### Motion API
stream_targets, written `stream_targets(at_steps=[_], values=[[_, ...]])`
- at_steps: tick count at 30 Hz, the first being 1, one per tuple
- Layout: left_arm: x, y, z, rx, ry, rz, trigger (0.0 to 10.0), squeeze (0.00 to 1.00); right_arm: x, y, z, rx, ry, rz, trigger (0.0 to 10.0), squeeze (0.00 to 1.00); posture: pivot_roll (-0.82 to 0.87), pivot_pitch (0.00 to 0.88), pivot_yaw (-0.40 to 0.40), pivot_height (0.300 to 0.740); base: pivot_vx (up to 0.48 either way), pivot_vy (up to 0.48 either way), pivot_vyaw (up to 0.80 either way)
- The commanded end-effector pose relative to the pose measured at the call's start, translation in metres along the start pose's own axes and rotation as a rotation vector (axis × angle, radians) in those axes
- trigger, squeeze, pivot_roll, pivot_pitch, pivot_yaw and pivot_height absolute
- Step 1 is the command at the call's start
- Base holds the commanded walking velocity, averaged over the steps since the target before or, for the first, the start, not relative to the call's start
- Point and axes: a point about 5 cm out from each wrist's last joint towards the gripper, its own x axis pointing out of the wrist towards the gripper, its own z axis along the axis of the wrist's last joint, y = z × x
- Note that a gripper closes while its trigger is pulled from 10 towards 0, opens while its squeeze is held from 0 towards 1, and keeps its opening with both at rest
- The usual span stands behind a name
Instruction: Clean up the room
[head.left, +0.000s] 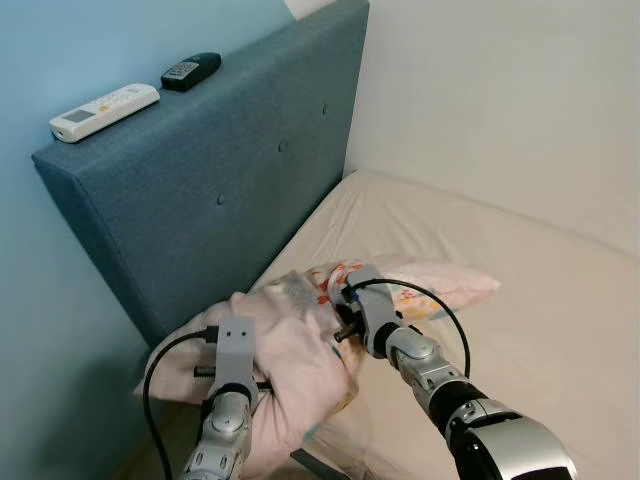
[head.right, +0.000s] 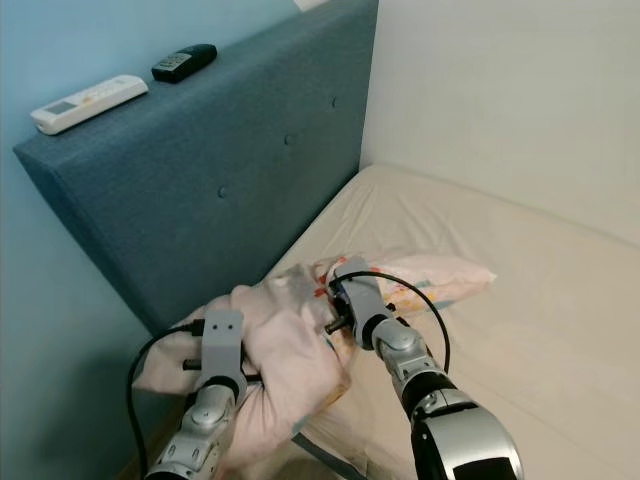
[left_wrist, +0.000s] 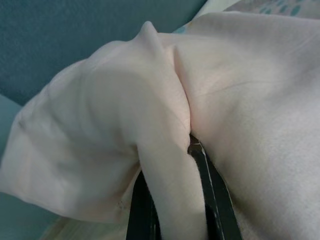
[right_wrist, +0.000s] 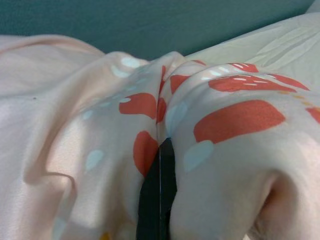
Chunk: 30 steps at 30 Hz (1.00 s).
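A pale pink pillow (head.left: 300, 365) with a red and blue print on one side lies bunched at the head of the bed. My left gripper (left_wrist: 175, 200) is shut on a fold of its plain pink cloth, near the mattress edge. My right gripper (right_wrist: 159, 185) is shut on the printed part, its black fingers pressed together with cloth on both sides. In the left eye view both wrists reach into the pillow, the left gripper (head.left: 262, 385) and the right gripper (head.left: 337, 312), with the fingertips buried in fabric. The pillow's far end (head.left: 450, 283) rests on the sheet.
A blue padded headboard (head.left: 230, 170) stands just behind the pillow. On its top ledge lie a white remote (head.left: 104, 110) and a black remote (head.left: 191, 70). The cream mattress (head.left: 530, 320) stretches right to a white wall (head.left: 500, 90). A blue wall lies on the left.
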Motion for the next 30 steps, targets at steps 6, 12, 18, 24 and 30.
stream_targets(at_steps=[6,12,18,24,30], values=[[0.010,-0.002,0.019,-0.038,-0.035,-0.003,10.0,0.00,0.002,-0.002,0.012,0.007,-0.059,-0.020,10.0,0.00,0.11,0.192,-0.027,0.740,0.000,0.000,0.00],[0.025,0.006,0.043,-0.066,-0.078,0.057,10.0,0.00,0.006,-0.020,0.047,-0.058,-0.135,-0.088,10.0,0.00,0.10,0.164,-0.029,0.740,0.000,0.000,0.00],[0.036,0.023,0.095,-0.227,-0.256,0.165,10.0,0.00,0.004,-0.038,0.117,-0.030,-0.413,-0.118,10.0,0.00,0.09,0.139,-0.033,0.740,0.000,0.000,0.00],[0.030,0.033,0.098,-0.235,-0.319,0.161,10.0,0.00,0.005,-0.025,0.113,-0.064,-0.419,-0.002,10.0,0.00,0.08,0.125,-0.035,0.740,0.000,0.000,0.00],[0.018,0.025,0.021,0.023,-0.085,0.099,10.0,0.00,0.001,-0.001,0.008,-0.068,-0.044,0.004,10.0,0.00,0.10,0.125,-0.036,0.740,0.000,0.000,0.00]])
